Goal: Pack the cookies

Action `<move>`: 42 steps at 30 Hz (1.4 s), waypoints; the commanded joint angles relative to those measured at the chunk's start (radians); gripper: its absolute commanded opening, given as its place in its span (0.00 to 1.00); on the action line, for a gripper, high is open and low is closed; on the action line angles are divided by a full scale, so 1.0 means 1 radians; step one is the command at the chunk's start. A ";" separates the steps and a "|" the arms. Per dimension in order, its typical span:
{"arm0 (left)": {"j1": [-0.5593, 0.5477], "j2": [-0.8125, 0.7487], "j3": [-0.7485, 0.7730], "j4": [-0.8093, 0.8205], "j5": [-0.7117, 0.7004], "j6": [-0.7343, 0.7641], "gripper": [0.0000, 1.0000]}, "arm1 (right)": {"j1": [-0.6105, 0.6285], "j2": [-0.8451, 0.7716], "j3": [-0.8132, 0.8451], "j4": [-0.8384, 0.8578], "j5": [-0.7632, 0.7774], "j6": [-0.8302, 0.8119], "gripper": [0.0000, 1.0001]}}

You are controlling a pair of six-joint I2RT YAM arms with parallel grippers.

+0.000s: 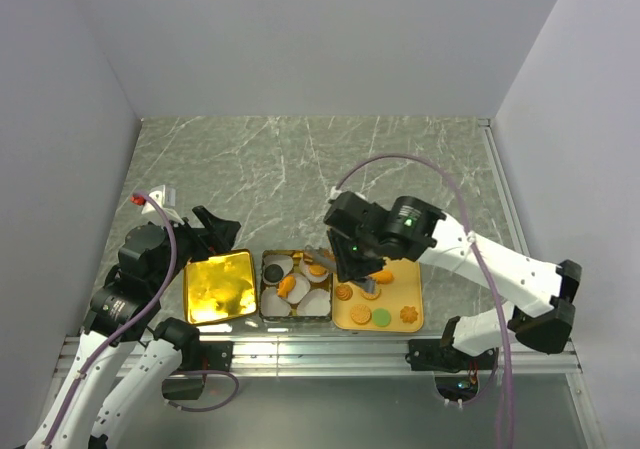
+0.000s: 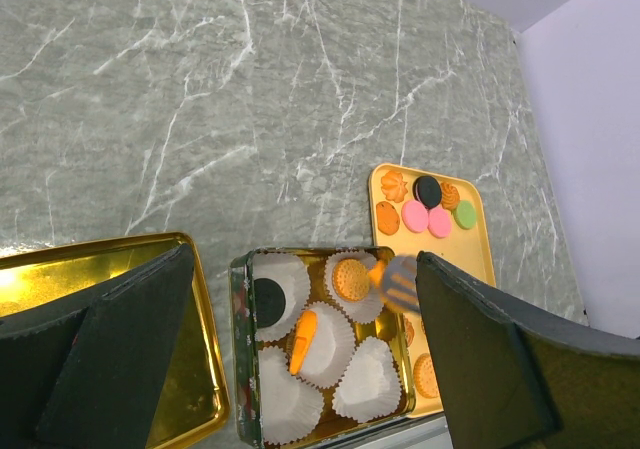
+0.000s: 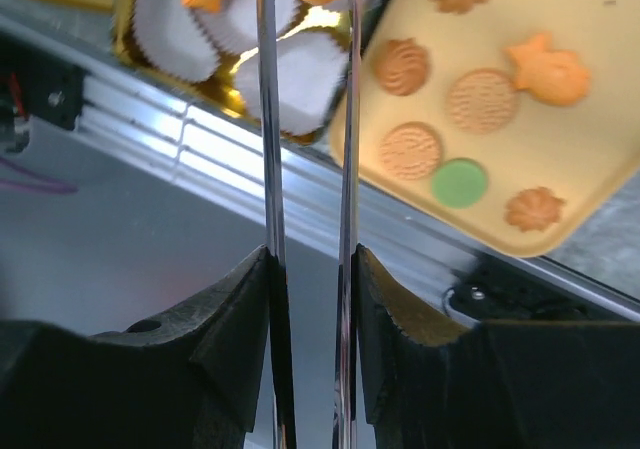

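Most of the cookies (image 3: 482,100) lie loose on a yellow tray (image 1: 415,274) at the front right of the table (image 1: 300,159): golden rounds, a green one, two pink and a black at its far end. Three more sit in white paper cups (image 2: 365,379) inside the tin (image 2: 238,359) just left of the tray: a black one, a golden one and an orange one tipped on edge. A gold lid (image 1: 215,289) lies just left of the tin.

The right gripper (image 3: 308,259) is clamped on a pair of metal tongs (image 3: 268,169), whose blades reach over the seam between tin and tray. An orange piece sits at their tips, but I cannot tell if it is pinched. The left gripper (image 1: 218,227) hangs over the lid's far edge, fingers spread wide, holding nothing.

Lid, tin and tray crowd the front edge by the metal rail (image 1: 320,347). Behind them the marble runs bare to the walls (image 1: 60,119).
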 commanded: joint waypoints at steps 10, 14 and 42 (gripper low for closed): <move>-0.004 -0.009 -0.001 0.023 -0.013 0.001 0.99 | 0.193 0.165 0.178 0.083 -0.047 0.042 0.35; -0.004 -0.015 -0.001 0.023 -0.014 -0.001 0.99 | 0.230 0.191 0.183 0.086 -0.057 0.053 0.35; -0.004 -0.014 0.000 0.022 -0.017 -0.001 1.00 | 0.264 0.213 0.097 0.127 -0.036 0.071 0.55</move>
